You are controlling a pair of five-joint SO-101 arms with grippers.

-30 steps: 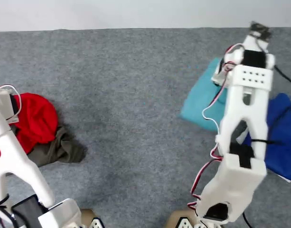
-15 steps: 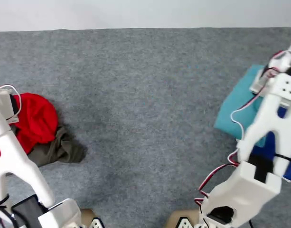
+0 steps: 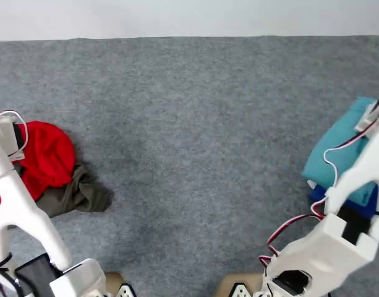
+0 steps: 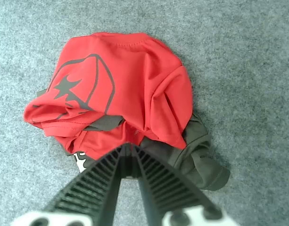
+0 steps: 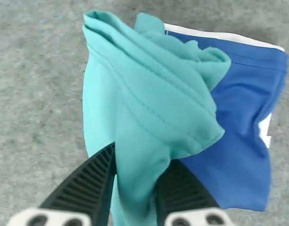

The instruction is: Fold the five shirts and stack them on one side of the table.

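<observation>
- Now the right fingers (image 5: 94, 179) are closed on a bunched fold of the teal shirt (image 5: 144, 103). It lies partly over the folded blue shirt (image 5: 238, 141), at the right side of the table (image 3: 189, 124).
- The left fingers (image 4: 102, 174) are pressed together with nothing between them, above the red shirt (image 4: 120, 89), which is heaped on a dark olive shirt (image 4: 201, 160) at the left side.
- Risk, as I judge it: the teal cloth is gathered and not flat, so on release it may fall open or land crooked on the blue one.
- A pull on it could also drag the blue shirt out of its fold.
- Hard to see: in the high view the right arm covers much of the stack, and the picture edge cuts it off.
- I count four shirts; whether a fifth lies under a heap I cannot tell.
</observation>
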